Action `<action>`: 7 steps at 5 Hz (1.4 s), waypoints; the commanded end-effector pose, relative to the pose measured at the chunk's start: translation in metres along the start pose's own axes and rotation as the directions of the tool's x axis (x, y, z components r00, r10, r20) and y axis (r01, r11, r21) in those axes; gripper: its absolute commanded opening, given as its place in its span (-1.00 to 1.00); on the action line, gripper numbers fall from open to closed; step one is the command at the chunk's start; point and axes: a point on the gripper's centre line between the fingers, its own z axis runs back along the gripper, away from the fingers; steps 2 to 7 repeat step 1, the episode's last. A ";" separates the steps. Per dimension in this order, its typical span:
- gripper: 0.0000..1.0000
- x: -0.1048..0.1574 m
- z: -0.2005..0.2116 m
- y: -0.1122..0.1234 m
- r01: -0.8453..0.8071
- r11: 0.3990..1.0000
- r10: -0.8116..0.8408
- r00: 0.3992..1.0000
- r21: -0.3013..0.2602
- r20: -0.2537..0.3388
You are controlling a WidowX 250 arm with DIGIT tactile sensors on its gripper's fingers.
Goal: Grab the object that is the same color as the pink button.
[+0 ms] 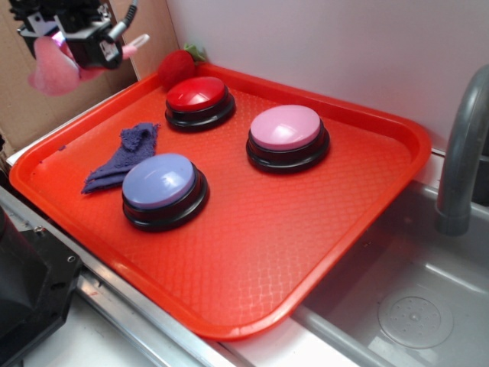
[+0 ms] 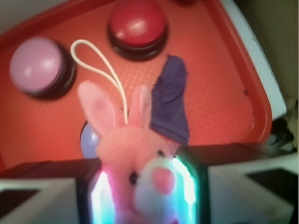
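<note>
High above the tray's far left corner, my gripper [image 1: 72, 53] is shut on the object, a small pink plush bunny [image 1: 52, 70] that hangs clear of the tray. From the wrist, the bunny [image 2: 128, 149] fills the space between the two lit fingers [image 2: 189, 184], ears up, a white cord loop [image 2: 96, 63] above its head. The pink button [image 1: 286, 128] rests on the red tray [image 1: 267, 252], right of middle; it also shows in the wrist view [image 2: 37, 65] at the upper left.
A red button [image 1: 197, 95] sits at the tray's back, a lavender-blue button [image 1: 160, 183] at the front left, a purple-blue rag [image 1: 122, 153] between them. A red plush strawberry [image 1: 177, 65] lies in the tray's back left corner. A sink [image 1: 412, 306] and grey faucet [image 1: 462, 153] stand at the right.
</note>
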 end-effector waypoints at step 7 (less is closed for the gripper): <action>-1.00 -0.022 0.005 -0.001 0.059 0.998 -0.059 0.998 -0.032 0.003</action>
